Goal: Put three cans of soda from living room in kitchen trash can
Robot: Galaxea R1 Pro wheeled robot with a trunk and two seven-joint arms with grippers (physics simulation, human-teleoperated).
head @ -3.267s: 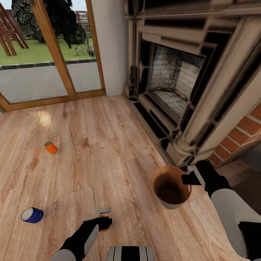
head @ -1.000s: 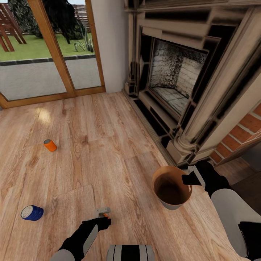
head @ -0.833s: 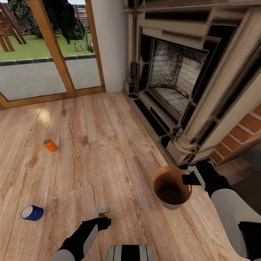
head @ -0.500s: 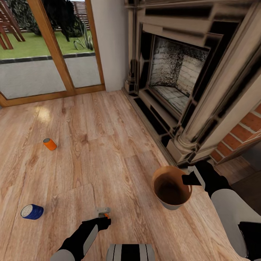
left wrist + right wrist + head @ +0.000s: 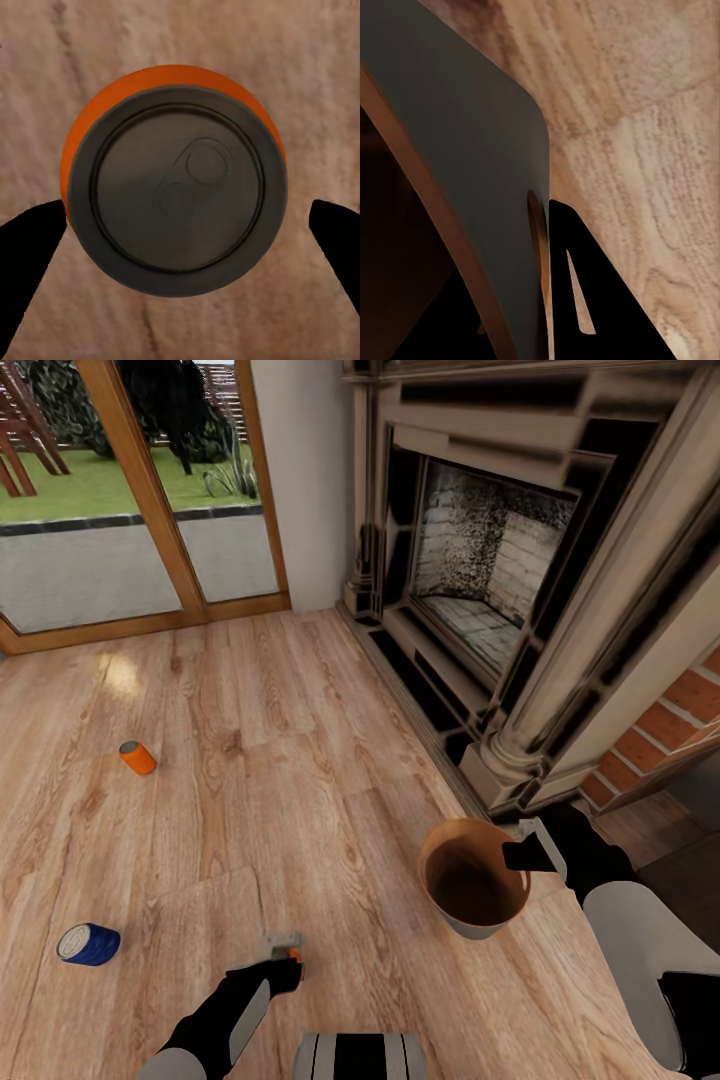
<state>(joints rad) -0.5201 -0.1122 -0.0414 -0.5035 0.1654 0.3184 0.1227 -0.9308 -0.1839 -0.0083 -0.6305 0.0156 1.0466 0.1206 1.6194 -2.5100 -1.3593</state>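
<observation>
While the left gripper (image 5: pixel 287 958) still hovers, fingers spread, around the upright orange soda can (image 5: pixel 174 180), the right gripper (image 5: pixel 527 853) stays clamped on the trash can (image 5: pixel 473 920); the soda can isn't lifted yet.

A black gripper finger (image 5: pixel 585 300) presses the grey outer wall of the copper-lined bin (image 5: pixel 472 165) over light wood floor (image 5: pixel 645 112).
</observation>
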